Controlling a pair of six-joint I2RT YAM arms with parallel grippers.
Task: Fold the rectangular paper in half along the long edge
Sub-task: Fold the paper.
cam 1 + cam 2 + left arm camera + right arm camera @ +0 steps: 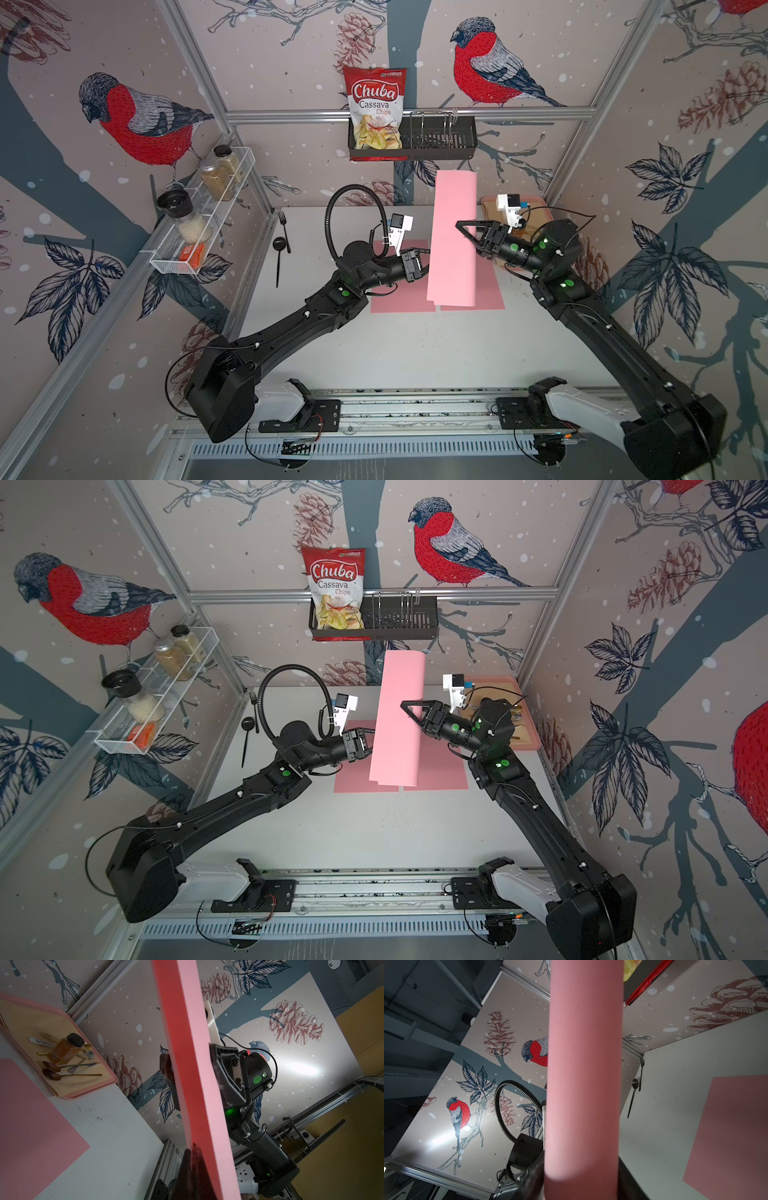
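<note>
Left gripper (368, 746): clenched on one long edge of the upright pink paper (451, 199). Right gripper (462, 232): half-spread, straddling the paper's rounded bend, both fingers touching it.

Three sheets are counted: one held sheet (453, 199) and what seem to be two flat sheets (407, 301) (490, 291). Two arms (291, 328) (623, 349) and two grippers, left gripper (368, 744) and right gripper (467, 235), are seen. One chip bag (376, 108), one basket (457, 141), one rack (178, 257), three jars (216, 178) (228, 160) (187, 220), one orange packet (192, 254), one fork (284, 230), one spoon (280, 249), one tray (89, 1093) and one bottle (64, 1049) are counted. The tray's cutlery (70, 1074) comes to at least six pieces.
</note>
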